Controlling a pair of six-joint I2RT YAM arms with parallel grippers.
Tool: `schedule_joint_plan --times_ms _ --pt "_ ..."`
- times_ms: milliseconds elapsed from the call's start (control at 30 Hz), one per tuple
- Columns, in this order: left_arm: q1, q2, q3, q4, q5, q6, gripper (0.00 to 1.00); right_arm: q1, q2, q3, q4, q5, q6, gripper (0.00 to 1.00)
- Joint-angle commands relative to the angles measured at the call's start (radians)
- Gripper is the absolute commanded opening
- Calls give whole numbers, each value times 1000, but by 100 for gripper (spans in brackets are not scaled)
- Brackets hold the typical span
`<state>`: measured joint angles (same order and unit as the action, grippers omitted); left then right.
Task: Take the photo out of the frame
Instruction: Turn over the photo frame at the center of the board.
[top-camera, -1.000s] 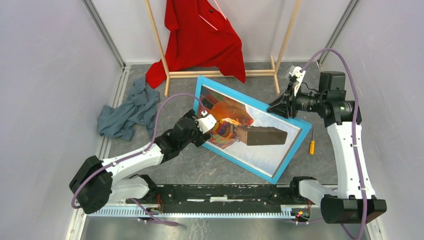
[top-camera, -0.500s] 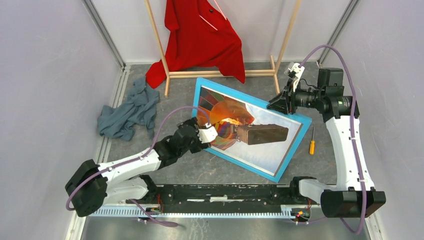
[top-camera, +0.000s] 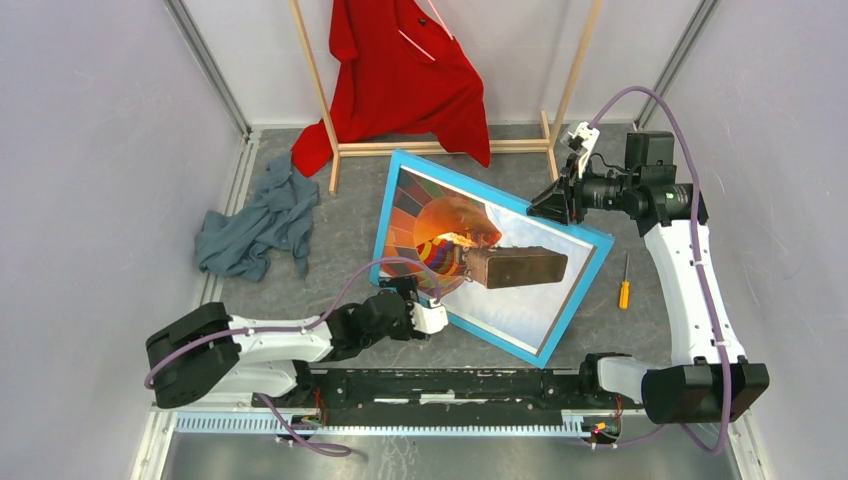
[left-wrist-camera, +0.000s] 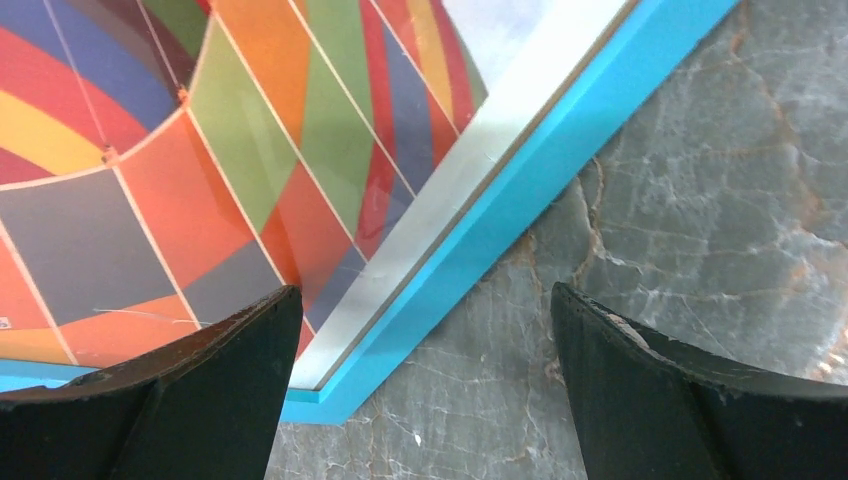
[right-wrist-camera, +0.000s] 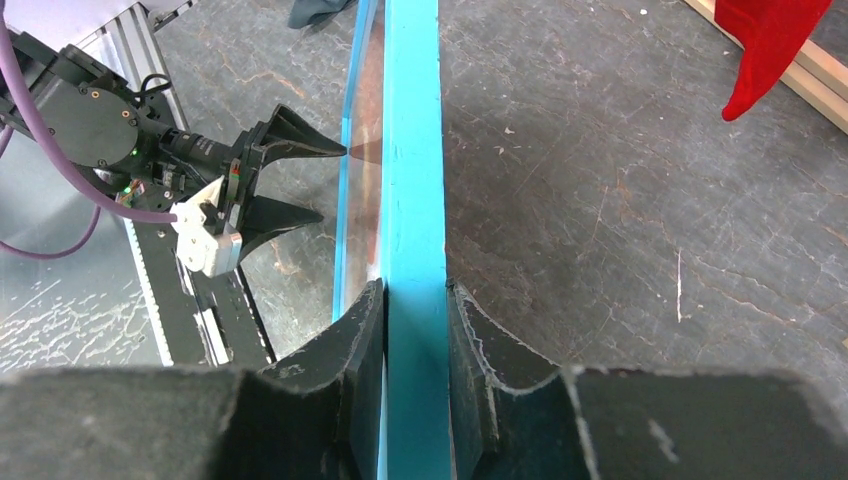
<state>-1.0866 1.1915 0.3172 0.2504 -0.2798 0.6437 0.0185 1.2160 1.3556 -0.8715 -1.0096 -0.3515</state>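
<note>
1. Grey marbled desk (top-camera: 340, 230): bare stone lies open to the left of the left jaws. The right wrist view shows more bare stone to the right of the right jaws.
2. Tall pale wooden rack (top-camera: 380, 150) hung with a red garment (top-camera: 410, 75): it stands beyond both jaws, near the frame's far corner.
3. Large thin light-blue picture frame (top-camera: 577, 300): it is tilted, and the right jaws are clenched on its far right edge. The right wrist view alone shows them pressing both faces of that edge.
4. Colourful hot-air-balloon photo (top-camera: 500, 265): it sits inside the frame, between the two pairs of jaws.
5. Crumpled blue-grey cloth (top-camera: 250, 230): it lies well apart to the left of the left jaws.
6. Left jaws: they are released wide and hold nothing. The left wrist view shows the frame's near left corner and bare desk between them, apparently untouched.
7. Orange-handled screwdriver (top-camera: 623, 290): it lies nearer the arm bases than the right jaws, beside the frame's right edge.
</note>
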Motion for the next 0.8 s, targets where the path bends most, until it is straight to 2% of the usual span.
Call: schedule_joint_plan --times_ms 0,267,700,767 --pt "-14 62 -23 197 -98 43 100 4 -9 35 52 -33 2 0" --pt "-22 222 10 342 -223 28 100 15 -26 62 13 -73 5 0" --pt "-25 464 181 418 -354 13 98 32 -87 13 -22 -104 0 0" --pt "-25 478 189 428 -358 14 98 32 -93 0 -30 -103 -11 7"
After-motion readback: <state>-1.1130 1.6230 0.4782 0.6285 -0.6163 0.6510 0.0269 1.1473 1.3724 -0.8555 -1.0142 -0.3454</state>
